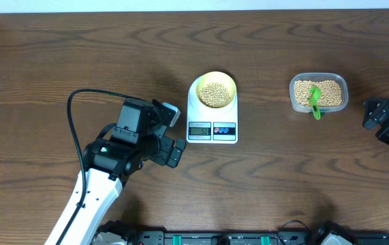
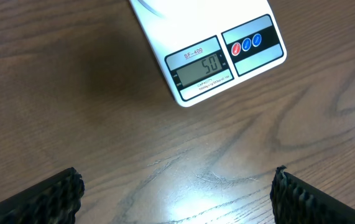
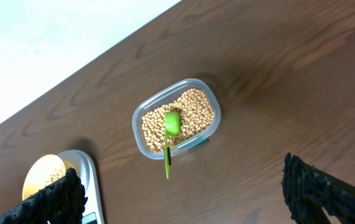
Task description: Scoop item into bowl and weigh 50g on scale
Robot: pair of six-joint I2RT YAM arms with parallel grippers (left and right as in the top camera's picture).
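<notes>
A pale yellow bowl point(image 1: 212, 92) holding tan beans point(image 1: 213, 94) rests on the white scale point(image 1: 212, 126); the scale's display point(image 2: 201, 67) reads 50. More beans fill a clear plastic tub point(image 1: 319, 94) point(image 3: 177, 118), where a green scoop point(image 1: 315, 100) point(image 3: 170, 137) lies with its handle over the rim. My left gripper point(image 1: 172, 133) point(image 2: 177, 199) stands open just left of the scale, with bare table between its fingers. My right gripper point(image 1: 378, 112) point(image 3: 180, 196) is open at the right edge, apart from the tub, and holds nothing.
The table is dark brown wood point(image 1: 283, 184). A black cable point(image 1: 78, 122) loops beside the left arm. Light-coloured floor beyond the far table edge point(image 3: 53, 43) shows in the right wrist view.
</notes>
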